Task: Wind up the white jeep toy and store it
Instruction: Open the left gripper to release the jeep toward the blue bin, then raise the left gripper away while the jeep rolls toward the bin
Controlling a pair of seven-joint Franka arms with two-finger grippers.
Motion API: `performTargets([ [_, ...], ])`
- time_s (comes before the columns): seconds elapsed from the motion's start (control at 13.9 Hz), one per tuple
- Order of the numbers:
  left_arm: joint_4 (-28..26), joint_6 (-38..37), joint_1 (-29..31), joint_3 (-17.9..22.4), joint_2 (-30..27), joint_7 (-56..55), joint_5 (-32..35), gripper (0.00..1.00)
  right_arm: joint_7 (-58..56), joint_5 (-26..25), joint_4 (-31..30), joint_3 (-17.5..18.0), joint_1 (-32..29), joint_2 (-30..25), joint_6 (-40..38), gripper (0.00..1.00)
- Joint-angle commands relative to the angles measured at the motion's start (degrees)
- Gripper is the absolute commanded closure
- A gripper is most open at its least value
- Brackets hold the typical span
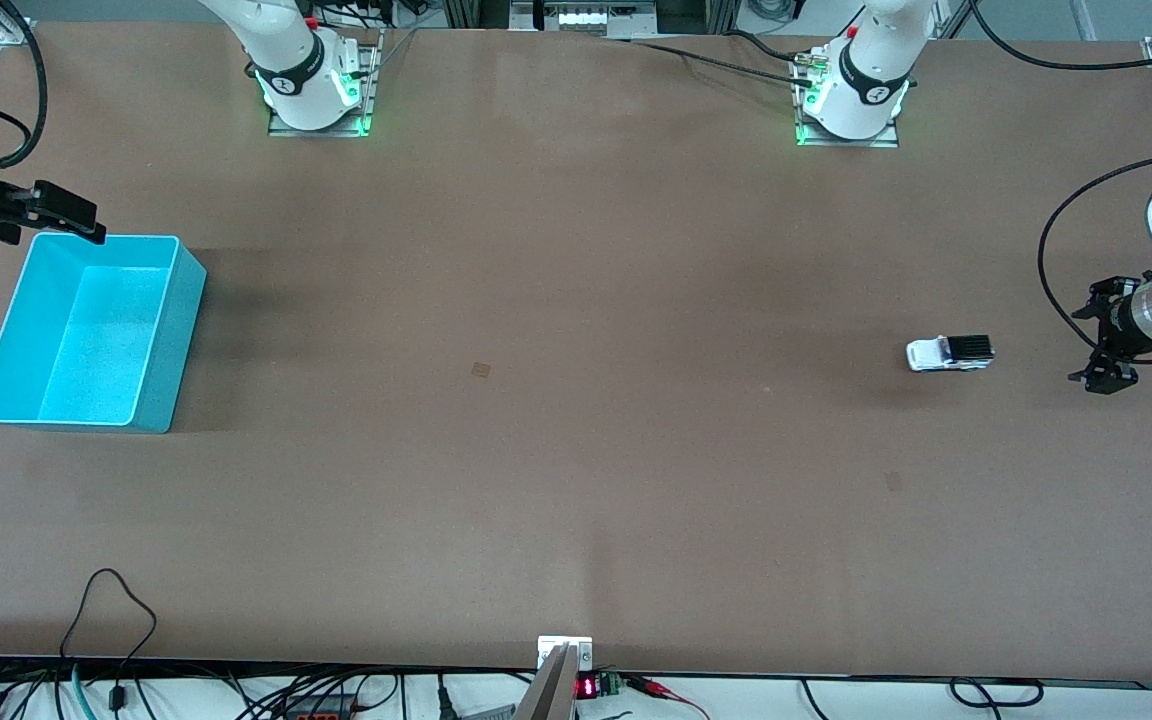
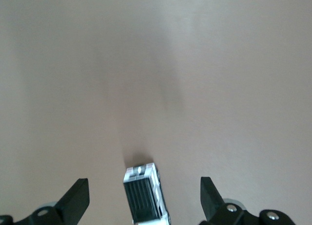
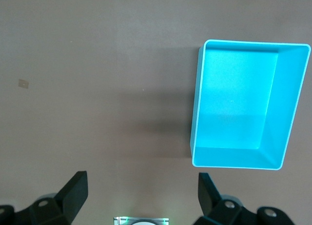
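The white jeep toy stands on the brown table toward the left arm's end, its black ribbed roof up. My left gripper is open and empty, well above the table beside the jeep and apart from it. In the left wrist view the jeep lies between the spread fingertips, touching neither. The cyan bin stands empty at the right arm's end. My right gripper is open and empty, up above the table beside the bin's corner. The right wrist view shows the bin from above and the open right gripper.
The two arm bases stand along the table's edge farthest from the front camera. Cables lie at the edge nearest it. A small mark is on the bare brown table between bin and jeep.
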Motion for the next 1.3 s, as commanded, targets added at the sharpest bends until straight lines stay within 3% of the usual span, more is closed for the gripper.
performTargets([
  [0.0,2.9,-1.7,0.1,-2.7,0.1,2.3,-1.0,0.0,0.0,0.3,0.3,0.2,-0.6,-0.3,-0.6,0.0],
  [0.5,11.1,-7.0,0.1,-11.6,-0.4,6.6,-0.9,0.0,0.0,0.3,0.3,0.1,-0.6,-0.2,-0.4,0.0],
  [1.23,11.6,-13.0,-1.1,-11.7,-2.2,45.4,-0.9,0.0,0.0,0.2,0.3,0.2,-0.5,-0.2,-0.4,0.0],
])
